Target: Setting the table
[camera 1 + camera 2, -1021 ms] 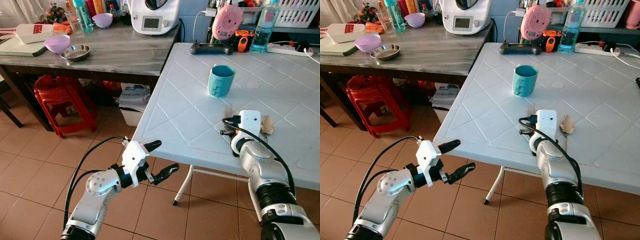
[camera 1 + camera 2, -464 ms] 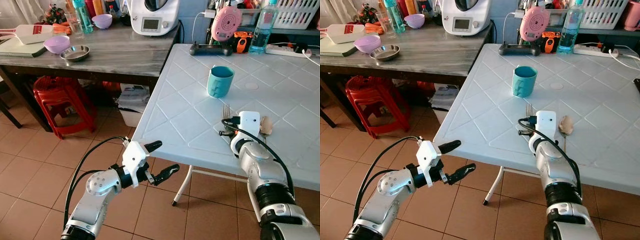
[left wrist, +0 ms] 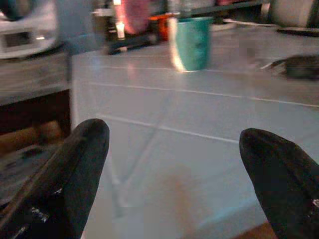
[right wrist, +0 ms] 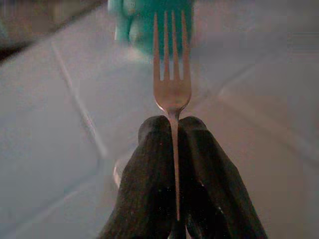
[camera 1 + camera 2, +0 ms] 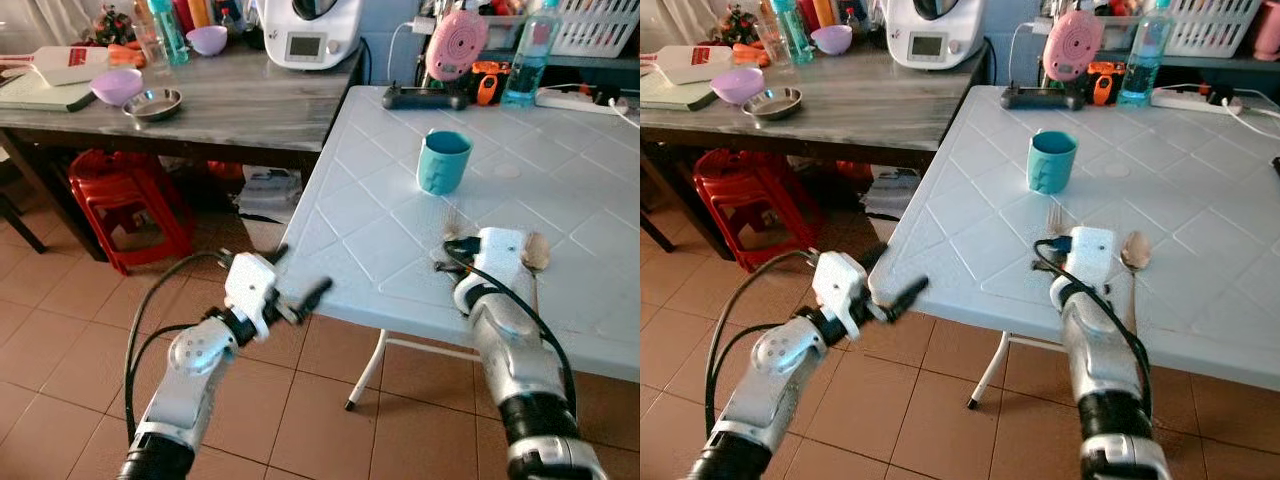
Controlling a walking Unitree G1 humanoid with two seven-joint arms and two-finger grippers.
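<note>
Surface: a white plastic table [image 5: 350, 215] moulded in a diamond pattern, its near corner just ahead of the left gripper [image 5: 295, 290].
Room: terracotta floor tiles [image 5: 60, 330]; a grey wooden counter [image 5: 230, 100] butts against the table's far left side, with a red stool [image 5: 125, 200] under it.
Counter items: a white kitchen machine [image 5: 308, 30], a steel dish [image 5: 152, 103], two lilac bowls [image 5: 117, 86].
Table's far edge: a pink round device [image 5: 455, 45], a clear bottle [image 5: 527, 55], a power strip [image 5: 585, 98].
Right gripper [image 4: 173, 124]: fingers pressed together on the stem of a fork [image 4: 171, 84], low over the table.
Fork: sticks straight out past the fingertips, tines pointing at the teal cup [image 5: 442, 161], which stands well beyond them.
Spoon [image 5: 534, 252]: lies on the table just beside the right gripper, on its outer side.
Left gripper: fingers [image 3: 75, 169] spread wide, holding nothing, at the table's edge; the teal cup shows far ahead between them.
</note>
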